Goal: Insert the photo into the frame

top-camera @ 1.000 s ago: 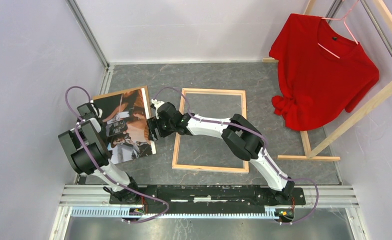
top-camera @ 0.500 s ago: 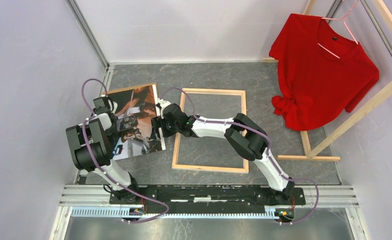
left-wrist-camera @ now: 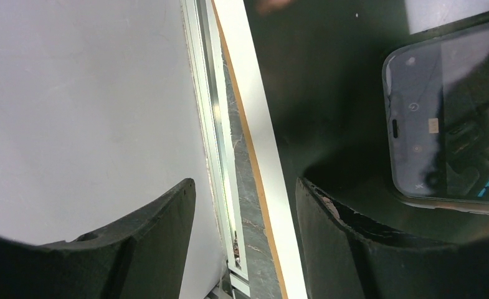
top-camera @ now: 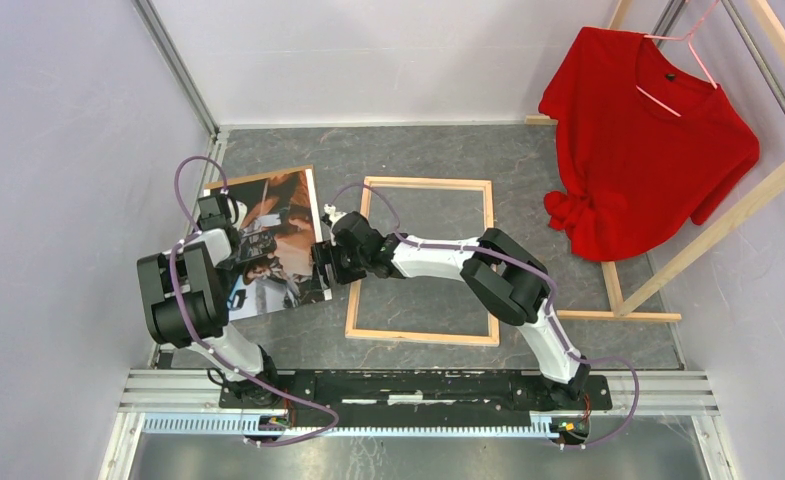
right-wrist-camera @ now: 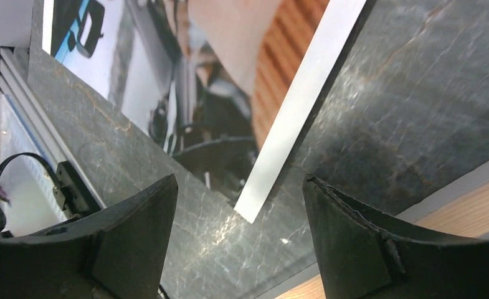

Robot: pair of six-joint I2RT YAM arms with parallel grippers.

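Observation:
The photo (top-camera: pixel 268 245), a dark and orange-red print with a white border, lies face up on the table left of the frame (top-camera: pixel 356 290). A brown sheet edge (top-camera: pixel 248 181) shows under its far side. The frame lies flat with its light-wood side up. My left gripper (top-camera: pixel 218 212) is open over the photo's left edge; in the left wrist view (left-wrist-camera: pixel 245 187) the white border (left-wrist-camera: pixel 260 143) runs between the fingers. My right gripper (top-camera: pixel 322 265) is open over the photo's near right corner (right-wrist-camera: pixel 254 205), with the frame rail (right-wrist-camera: pixel 472 215) just beside it.
A red shirt (top-camera: pixel 648 130) hangs on a bare-wood rack (top-camera: pixel 728 215) at the back right, its base (top-camera: pixel 618 315) on the table right of the frame. The left wall and its metal rail (left-wrist-camera: pixel 213 143) run close beside the photo. The arms' mounting rail (top-camera: pixel 418 385) is at the near edge.
The photo has slid right, closer to the frame's left rail, and turned a little. Both grippers moved right with it; the right one now sits at the photo's near right corner.

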